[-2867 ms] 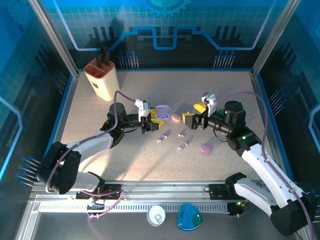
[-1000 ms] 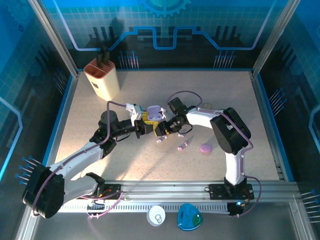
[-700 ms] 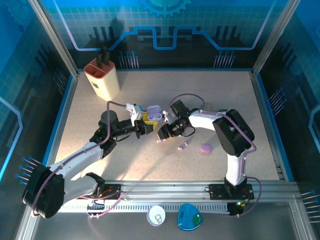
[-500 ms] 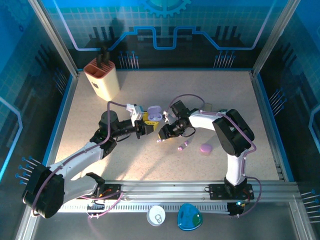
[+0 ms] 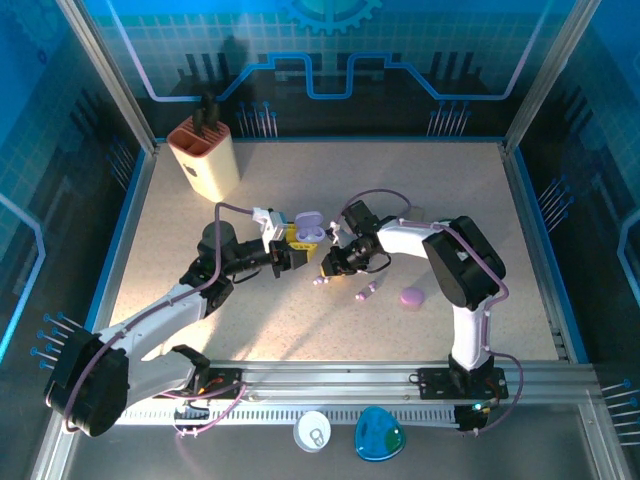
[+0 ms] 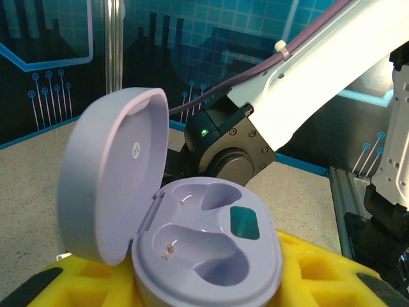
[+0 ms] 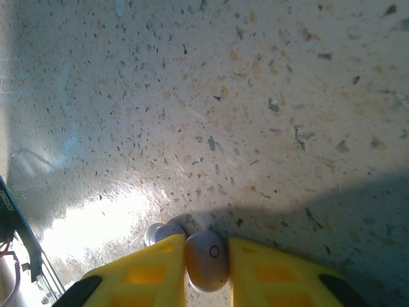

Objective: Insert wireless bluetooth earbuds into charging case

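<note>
Both shut — left claw (image 5: 296, 246) grips open case (image 6: 211, 256) | right claw (image 7: 206, 276) pinches earbud (image 7: 206, 256)

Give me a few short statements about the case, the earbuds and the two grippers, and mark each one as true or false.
1. The left gripper holds the charging case with its lid open. True.
2. Both sockets of that case hold earbuds. False: both sockets are empty.
3. The right gripper is shut on an earbud. True.
4. The other lavender case, on the table, is open too. False: it is closed.
</note>
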{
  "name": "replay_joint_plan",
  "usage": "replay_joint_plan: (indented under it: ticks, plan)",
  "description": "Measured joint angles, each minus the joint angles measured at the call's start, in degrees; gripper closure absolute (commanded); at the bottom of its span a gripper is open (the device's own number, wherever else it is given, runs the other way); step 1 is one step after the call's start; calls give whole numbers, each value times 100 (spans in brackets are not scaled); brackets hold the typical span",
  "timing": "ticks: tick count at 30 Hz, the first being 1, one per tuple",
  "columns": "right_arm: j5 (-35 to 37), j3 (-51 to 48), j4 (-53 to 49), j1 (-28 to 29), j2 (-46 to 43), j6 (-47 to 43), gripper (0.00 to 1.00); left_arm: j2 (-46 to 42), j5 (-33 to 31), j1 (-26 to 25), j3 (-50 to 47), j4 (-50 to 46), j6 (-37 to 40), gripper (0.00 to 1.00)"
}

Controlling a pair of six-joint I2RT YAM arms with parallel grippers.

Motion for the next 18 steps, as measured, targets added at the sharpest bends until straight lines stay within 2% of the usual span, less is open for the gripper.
replay_joint_plan:
  ticks: [7,13,18]
  plan:
    - [372,-243,216,76,-260,179,80,20,0,0,0,2,0,65]
    - [1423,-719,96,76,-1233,417,79,20,-109,0,-31,4,107,65]
    - [2758,-870,-146,76,-2070,866,82,20,-151,0,-70,0,153,65]
